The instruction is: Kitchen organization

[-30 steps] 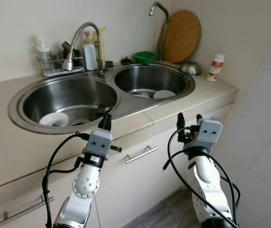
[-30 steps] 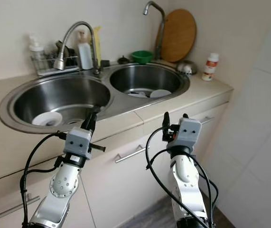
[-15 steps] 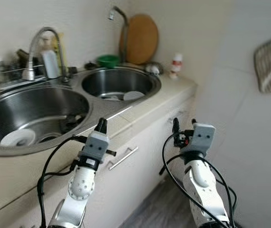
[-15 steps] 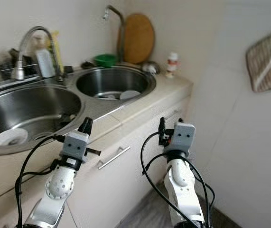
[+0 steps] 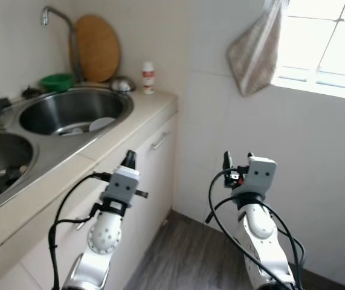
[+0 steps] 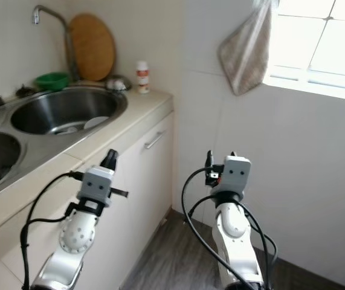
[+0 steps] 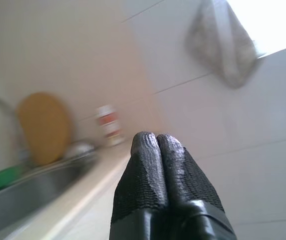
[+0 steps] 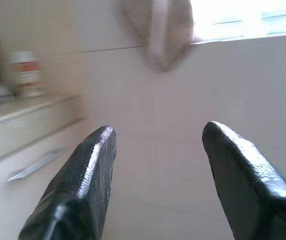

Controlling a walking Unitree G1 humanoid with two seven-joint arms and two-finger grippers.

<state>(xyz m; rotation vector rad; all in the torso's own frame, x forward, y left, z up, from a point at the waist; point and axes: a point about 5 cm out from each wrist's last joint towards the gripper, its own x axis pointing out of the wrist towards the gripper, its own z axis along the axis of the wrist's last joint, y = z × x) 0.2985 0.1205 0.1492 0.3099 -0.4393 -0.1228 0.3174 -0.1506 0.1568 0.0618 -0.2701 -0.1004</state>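
My left gripper (image 5: 130,158) is held up in front of the cabinet, its fingers (image 7: 157,150) shut with nothing between them. My right gripper (image 5: 237,158) hovers over the floor facing the tiled wall, open and empty, its fingers (image 8: 92,155) wide apart. A steel sink basin (image 5: 63,110) in the counter at left holds white dishes (image 5: 101,123). Behind it are a green bowl (image 5: 57,80), a round wooden board (image 5: 97,40) leaning on the wall, and a small white bottle with a red label (image 5: 148,78) near the counter's end.
The counter (image 5: 137,121) ends at a white tiled wall. A grey cloth (image 5: 255,48) hangs beside a bright window (image 5: 326,36). A cabinet door with a handle (image 5: 159,141) sits under the counter. Grey floor (image 5: 184,254) stretches between the cabinet and the wall.
The camera has swung to the right: the sinks slid off to the left, and the wall, cloth and window came into view. Both grippers swung along with the camera.
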